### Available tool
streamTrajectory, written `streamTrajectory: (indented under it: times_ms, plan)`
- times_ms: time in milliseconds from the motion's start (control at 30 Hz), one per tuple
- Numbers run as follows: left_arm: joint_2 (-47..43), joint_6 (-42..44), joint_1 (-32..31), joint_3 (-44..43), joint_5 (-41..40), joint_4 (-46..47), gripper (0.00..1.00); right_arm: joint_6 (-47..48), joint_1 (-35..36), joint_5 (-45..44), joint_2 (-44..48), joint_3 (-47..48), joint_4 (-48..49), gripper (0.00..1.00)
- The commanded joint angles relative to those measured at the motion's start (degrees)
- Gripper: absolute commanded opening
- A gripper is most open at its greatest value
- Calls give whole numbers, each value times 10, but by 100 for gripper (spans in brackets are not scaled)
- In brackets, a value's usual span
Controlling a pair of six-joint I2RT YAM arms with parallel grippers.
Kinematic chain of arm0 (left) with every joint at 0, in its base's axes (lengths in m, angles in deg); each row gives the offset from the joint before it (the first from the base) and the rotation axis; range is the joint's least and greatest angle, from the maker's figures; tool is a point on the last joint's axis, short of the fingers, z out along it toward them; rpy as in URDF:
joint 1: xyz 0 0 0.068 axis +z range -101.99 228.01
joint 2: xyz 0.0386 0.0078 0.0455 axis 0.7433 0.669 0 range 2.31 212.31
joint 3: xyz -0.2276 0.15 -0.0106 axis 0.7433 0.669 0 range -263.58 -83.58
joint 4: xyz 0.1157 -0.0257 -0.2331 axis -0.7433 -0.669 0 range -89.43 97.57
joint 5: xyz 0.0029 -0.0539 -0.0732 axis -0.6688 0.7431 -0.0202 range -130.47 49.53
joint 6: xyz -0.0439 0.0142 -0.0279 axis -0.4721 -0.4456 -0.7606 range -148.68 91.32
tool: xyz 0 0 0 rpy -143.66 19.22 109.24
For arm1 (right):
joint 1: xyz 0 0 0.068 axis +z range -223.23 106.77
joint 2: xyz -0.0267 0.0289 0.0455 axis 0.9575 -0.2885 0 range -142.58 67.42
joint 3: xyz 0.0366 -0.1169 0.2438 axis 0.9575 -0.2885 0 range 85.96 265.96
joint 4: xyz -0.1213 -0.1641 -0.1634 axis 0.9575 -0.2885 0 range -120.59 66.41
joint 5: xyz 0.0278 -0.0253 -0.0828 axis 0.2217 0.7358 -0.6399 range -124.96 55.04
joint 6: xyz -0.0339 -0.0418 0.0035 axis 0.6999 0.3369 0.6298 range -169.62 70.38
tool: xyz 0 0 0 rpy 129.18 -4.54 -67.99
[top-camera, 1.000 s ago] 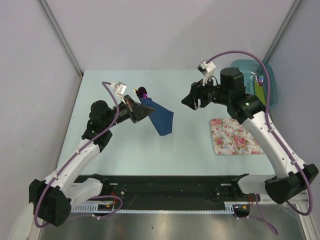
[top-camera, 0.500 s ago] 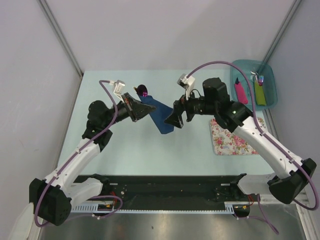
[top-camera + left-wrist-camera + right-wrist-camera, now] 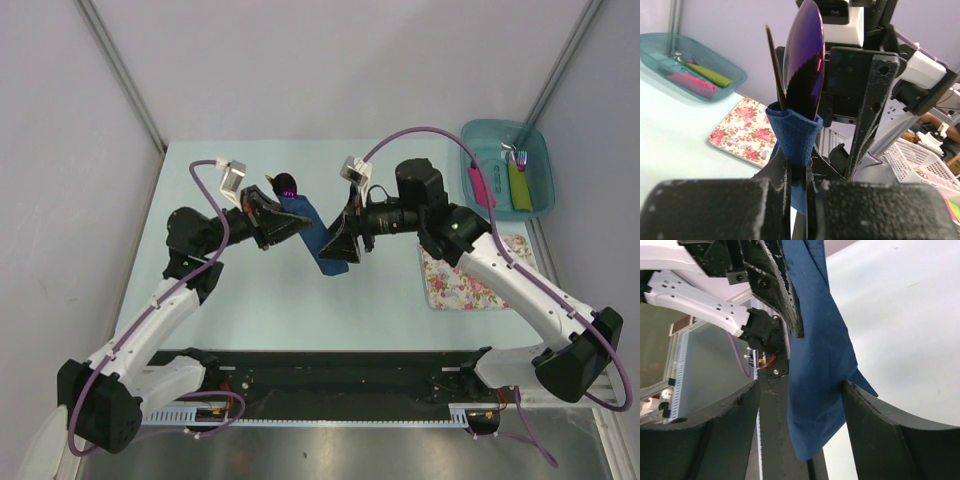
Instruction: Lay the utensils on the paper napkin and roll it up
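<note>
My left gripper [image 3: 283, 224] is shut on the navy paper napkin [image 3: 316, 232], held above the table and wrapped around the utensils. The purple spoon bowl [image 3: 286, 184] and the thin wooden knife tip [image 3: 269, 179] stick out of the napkin's top; in the left wrist view the spoon bowl [image 3: 802, 60] and the knife [image 3: 775, 70] rise from the napkin cuff [image 3: 793, 134]. My right gripper [image 3: 335, 243] is open, its jaws on either side of the napkin's hanging tail [image 3: 820, 390], not closed on it.
A floral pink-and-white mat [image 3: 463, 272] lies on the table at the right. A teal bin [image 3: 540, 160] at the back right holds cutlery wrapped in pink and green napkins [image 3: 518, 186]. Grey walls enclose the table.
My right arm has swung left from near the bin to the napkin's hanging tail, its open jaws now straddling it. My left gripper has risen a little, holding the bundle.
</note>
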Motion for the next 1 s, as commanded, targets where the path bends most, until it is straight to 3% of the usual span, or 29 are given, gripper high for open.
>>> streamTrajectory:
  times_ms: [0, 300, 633, 867, 967]
  plan:
    - [-15, -22, -2, -15, 14, 65, 0, -21, 9, 47, -6, 1, 50, 66]
    - [-14, -34, -17, -20, 30, 97, 0, -66, 22, 80, -14, 3, 94, 47]
    - [-10, -46, -34, -21, 39, 124, 0, -121, 28, 109, -19, -2, 138, 37]
    - [-8, -56, -41, -27, 47, 132, 0, -122, 37, 107, -10, -18, 135, 36]
    - [-7, -57, -43, -28, 48, 137, 0, -119, 39, 105, -7, -26, 129, 24]
